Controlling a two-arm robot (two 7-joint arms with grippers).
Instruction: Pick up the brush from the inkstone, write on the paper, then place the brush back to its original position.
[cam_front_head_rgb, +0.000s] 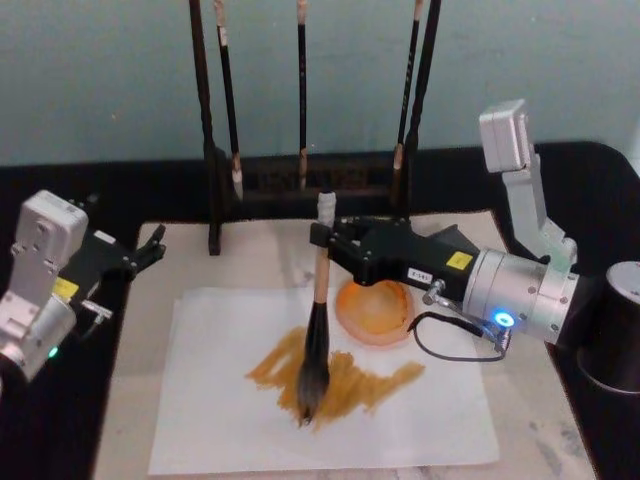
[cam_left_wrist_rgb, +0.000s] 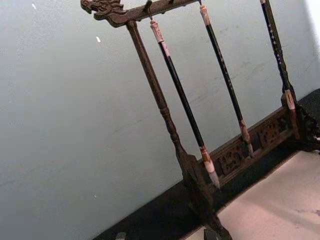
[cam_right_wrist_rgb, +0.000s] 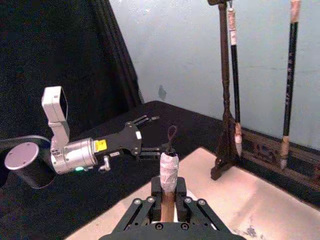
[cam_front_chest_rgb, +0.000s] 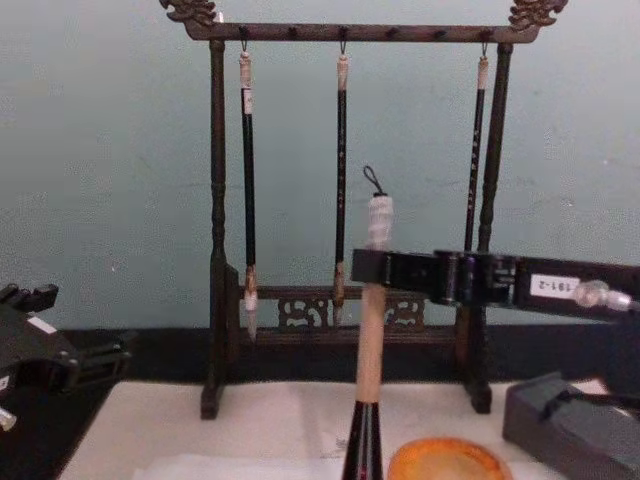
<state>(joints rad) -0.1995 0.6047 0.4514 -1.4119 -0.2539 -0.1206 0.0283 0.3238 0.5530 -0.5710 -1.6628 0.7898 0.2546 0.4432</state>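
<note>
Head view: right gripper reaches in level, fingers clamping the upright brush, bristles on the paper; left gripper parked open.

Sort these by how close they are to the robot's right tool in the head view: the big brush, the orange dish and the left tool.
1. The brush: clamped upright in the right tool, so it touches it.
2. The inkstone: on the table just under that arm, slightly to the right.
3. The left tool: far off on the left side.
</note>
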